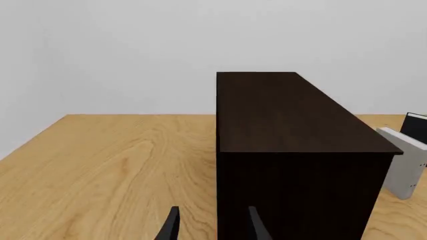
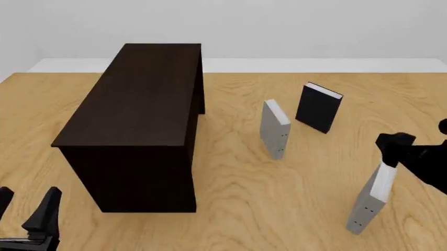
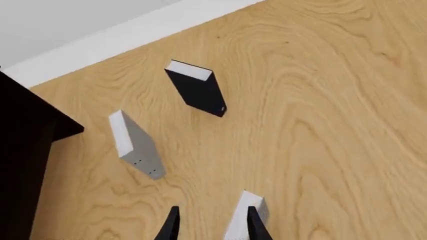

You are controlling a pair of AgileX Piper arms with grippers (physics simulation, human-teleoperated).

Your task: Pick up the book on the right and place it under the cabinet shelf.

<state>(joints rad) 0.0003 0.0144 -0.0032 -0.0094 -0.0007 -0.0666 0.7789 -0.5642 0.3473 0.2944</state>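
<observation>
Book: the book (image 2: 372, 201) is thin, with a light grey cover, white page edges along the top and two tiny dark dots low on its narrow grey edge. It stands on end at the near right of the worktop (image 2: 279, 198) and leans a little.
Right claw: the right claw (image 2: 388, 157) is at the top of this book. In the right wrist view one finger (image 3: 253, 225) lies against the book's white top edge (image 3: 243, 217) and the other finger is beside it. I cannot tell if the claw already grips the book.
Left claw: the left claw (image 2: 24, 209) hangs released at the near left corner, with nothing between its fingers, close to the front end of the cabinet.
Cabinet: the cabinet (image 2: 140, 104) is long and almost black. It stands on the left half of the worktop, well apart from the book.
Other books: a second grey book (image 2: 275, 128) stands upright near the middle. A black book (image 2: 319, 107) stands further back, to its right.
Open room: bare wood lies between the cabinet and the right book. The second grey book stands further back than this stretch.
Edges: the book is near the right edge of the front view. The far edge of the worktop meets a white wall.
</observation>
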